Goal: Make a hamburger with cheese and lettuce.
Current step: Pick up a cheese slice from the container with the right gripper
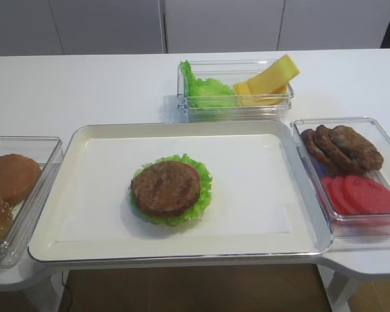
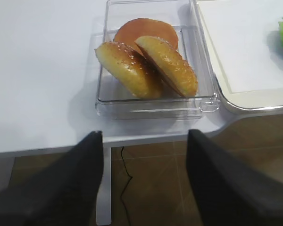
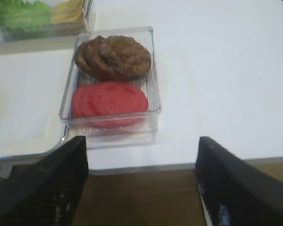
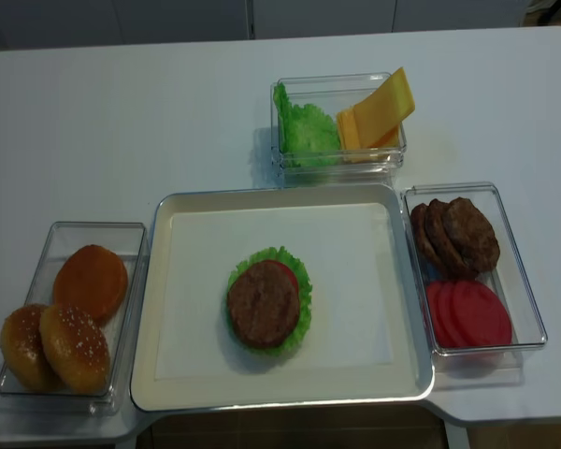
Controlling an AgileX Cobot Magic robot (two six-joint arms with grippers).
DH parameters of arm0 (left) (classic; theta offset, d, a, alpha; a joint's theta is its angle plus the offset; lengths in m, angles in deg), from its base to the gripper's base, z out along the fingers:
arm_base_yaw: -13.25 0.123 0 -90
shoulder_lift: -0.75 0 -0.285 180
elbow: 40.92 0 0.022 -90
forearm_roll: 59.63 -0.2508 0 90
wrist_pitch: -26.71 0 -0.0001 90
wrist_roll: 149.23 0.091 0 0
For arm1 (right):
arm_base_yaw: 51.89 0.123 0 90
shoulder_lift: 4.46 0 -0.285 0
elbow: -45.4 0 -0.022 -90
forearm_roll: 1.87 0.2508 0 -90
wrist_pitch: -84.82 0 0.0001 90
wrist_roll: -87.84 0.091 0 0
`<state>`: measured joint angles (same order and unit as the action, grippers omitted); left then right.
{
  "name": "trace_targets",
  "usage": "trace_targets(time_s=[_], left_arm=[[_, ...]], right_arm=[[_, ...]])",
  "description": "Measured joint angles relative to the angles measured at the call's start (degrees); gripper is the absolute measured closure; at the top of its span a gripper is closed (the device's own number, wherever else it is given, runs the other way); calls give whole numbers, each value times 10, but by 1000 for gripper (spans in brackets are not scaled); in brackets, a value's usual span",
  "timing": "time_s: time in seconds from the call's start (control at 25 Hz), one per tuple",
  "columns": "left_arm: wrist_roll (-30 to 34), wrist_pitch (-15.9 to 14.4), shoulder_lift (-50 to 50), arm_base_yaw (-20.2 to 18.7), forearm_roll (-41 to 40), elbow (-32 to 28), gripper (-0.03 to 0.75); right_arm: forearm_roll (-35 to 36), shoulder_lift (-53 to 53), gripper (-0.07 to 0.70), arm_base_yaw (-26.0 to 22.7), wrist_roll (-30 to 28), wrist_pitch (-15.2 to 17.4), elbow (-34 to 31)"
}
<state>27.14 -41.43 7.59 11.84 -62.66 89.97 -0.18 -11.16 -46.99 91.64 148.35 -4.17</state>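
Right claw (image 3: 141, 183) and left claw (image 2: 145, 174) hang apart off the desk. Hamburger (image 1: 168, 189) sits mid-tray on lettuce (image 1: 203, 193); next likely: fetch cheese (image 1: 272, 78) from the rear bin.

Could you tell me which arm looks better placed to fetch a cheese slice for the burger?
Probably the right: the cheese sits at the right end of the rear container, and the right gripper hangs open by the patties; the left gripper hangs by the buns.

the hamburger (image 1: 166, 188), patty over the lettuce (image 1: 202, 195), sits on the tray (image 1: 84, 140); the cheese (image 1: 273, 78) leans in the far bin (image 1: 185, 104).
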Motion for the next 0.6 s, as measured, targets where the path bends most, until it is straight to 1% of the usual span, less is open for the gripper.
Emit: trace_targets(time_s=[0.08, 0.16, 0.28, 0.4, 0.6], left_arm=[[0, 0, 0, 0, 0, 0, 301], [0, 0, 0, 0, 0, 0, 301], [0, 0, 0, 0, 0, 0, 301], [0, 0, 0, 0, 0, 0, 301], [0, 0, 0, 0, 0, 0, 301]], right_arm=[[0, 0, 78, 0, 38, -20, 8], [8, -8, 78, 0, 56, -33, 18], [26, -51, 78, 0, 63, -63, 40], [39, -104, 78, 0, 65, -104, 59], [43, -216, 79, 0, 65, -165, 81]])
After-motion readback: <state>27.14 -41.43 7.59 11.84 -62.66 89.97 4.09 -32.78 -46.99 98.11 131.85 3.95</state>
